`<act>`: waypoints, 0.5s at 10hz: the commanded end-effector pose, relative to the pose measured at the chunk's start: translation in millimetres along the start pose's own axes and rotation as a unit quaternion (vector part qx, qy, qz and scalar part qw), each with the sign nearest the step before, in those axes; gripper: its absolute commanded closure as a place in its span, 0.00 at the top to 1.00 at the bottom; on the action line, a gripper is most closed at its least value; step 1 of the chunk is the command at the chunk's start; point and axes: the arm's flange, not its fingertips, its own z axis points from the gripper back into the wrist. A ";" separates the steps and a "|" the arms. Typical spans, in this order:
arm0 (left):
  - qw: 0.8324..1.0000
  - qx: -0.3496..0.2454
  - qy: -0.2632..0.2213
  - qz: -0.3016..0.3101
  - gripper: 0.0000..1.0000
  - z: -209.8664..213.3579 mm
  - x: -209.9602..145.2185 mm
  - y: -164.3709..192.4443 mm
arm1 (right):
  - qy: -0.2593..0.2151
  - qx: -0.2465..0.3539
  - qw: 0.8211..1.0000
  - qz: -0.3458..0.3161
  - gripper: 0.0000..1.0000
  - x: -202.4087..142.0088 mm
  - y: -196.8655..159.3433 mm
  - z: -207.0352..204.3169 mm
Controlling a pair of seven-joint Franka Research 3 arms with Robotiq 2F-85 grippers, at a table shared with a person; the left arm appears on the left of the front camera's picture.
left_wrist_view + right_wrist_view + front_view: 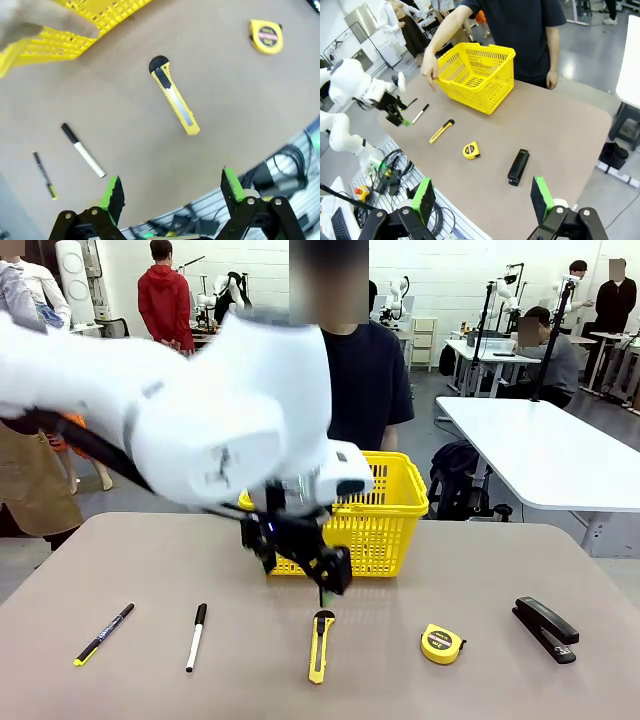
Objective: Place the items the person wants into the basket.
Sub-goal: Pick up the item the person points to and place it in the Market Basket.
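On the brown desk (150, 680), the yellow lattice basket (375, 515) is set at the far middle, with a person's hand (429, 74) held just beside its rim. The left fingers (111, 192) are spread and empty above the yellow-and-black utility knife (320, 645). The right fingers (424, 197) are likewise released, high over the desk. The black stapler (545, 628) is laid at the right and the white, black-capped marker (196, 637) at the left.

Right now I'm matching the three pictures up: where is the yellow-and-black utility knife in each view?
Front view: utility knife, low centre.
Left wrist view: utility knife, centre, lying diagonally.
Right wrist view: utility knife, left of centre.
Shared landmark: yellow basket, beyond its black end.
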 end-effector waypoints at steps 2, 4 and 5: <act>0.995 0.053 -0.030 0.082 1.00 -61.5 0.3 -18.3 | -0.009 0.010 1.000 0.005 1.00 1.9 -0.2 -0.2; 0.991 0.055 -0.049 0.116 1.00 -88.5 0.1 -20.3 | -0.009 0.010 1.000 0.005 1.00 1.9 -0.2 -0.2; 0.990 0.054 -0.047 0.124 1.00 -95.9 0.8 -19.9 | -0.009 0.010 1.000 0.005 1.00 1.9 -0.2 -0.2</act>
